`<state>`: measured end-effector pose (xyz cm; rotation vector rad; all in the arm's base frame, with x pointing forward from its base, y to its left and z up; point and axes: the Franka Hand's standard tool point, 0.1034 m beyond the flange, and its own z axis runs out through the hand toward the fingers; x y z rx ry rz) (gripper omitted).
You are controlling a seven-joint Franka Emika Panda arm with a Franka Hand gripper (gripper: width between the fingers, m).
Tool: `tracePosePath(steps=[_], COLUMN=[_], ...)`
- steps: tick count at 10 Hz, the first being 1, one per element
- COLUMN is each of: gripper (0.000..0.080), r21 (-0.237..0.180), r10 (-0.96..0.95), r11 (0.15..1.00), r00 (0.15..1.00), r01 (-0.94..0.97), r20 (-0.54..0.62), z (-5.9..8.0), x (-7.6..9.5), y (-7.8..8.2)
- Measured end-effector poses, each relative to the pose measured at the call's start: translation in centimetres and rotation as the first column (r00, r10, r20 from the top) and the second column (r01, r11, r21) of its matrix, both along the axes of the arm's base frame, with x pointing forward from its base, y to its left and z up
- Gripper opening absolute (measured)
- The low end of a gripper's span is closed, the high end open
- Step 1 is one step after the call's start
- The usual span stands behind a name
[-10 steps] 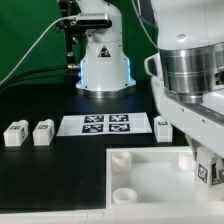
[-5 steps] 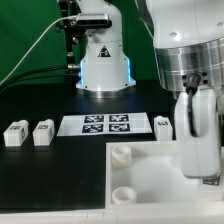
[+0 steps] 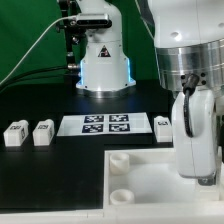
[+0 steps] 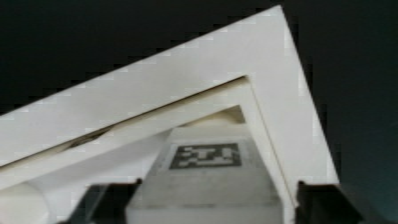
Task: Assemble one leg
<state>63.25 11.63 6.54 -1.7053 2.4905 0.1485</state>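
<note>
My gripper is opening around a leg, a stubby white block with a black-and-white tag on top; the dark fingers are at both its sides. In the exterior view the gripper hangs low over the right part of the large white board, and the arm hides that leg. In the wrist view a corner of that board lies just beyond the leg. Two more legs stand at the exterior view's left. A further leg stands by the arm.
The marker board lies flat behind the large board. Round sockets show on the large board's left edge. The robot's base stands at the back, with cables on a green backdrop.
The hand has turned about its wrist over the board's right part. The tag of the leg between the fingers, seen one second ago, is now hidden in the exterior view. The loose legs have not moved.
</note>
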Motion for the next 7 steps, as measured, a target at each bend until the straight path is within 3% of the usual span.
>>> tracePosePath(steps=[1, 2, 4, 7], gripper=[0.0540, 0.0615, 0.0644, 0.0649], r21=[-0.002, -0.001, 0.007, 0.006], r10=[0.008, 0.014, 0.026, 0.033], r11=[1.000, 1.000, 1.000, 0.999], r00=[1.000, 1.000, 0.999, 0.999], r01=[-0.008, -0.014, -0.026, -0.033], r20=[0.004, 0.013, 0.027, 0.028], z=[0.0, 0.4, 2.0, 2.0], x=[-0.3, -0.5, -0.8, -0.8], y=[0.5, 1.0, 1.9, 2.0])
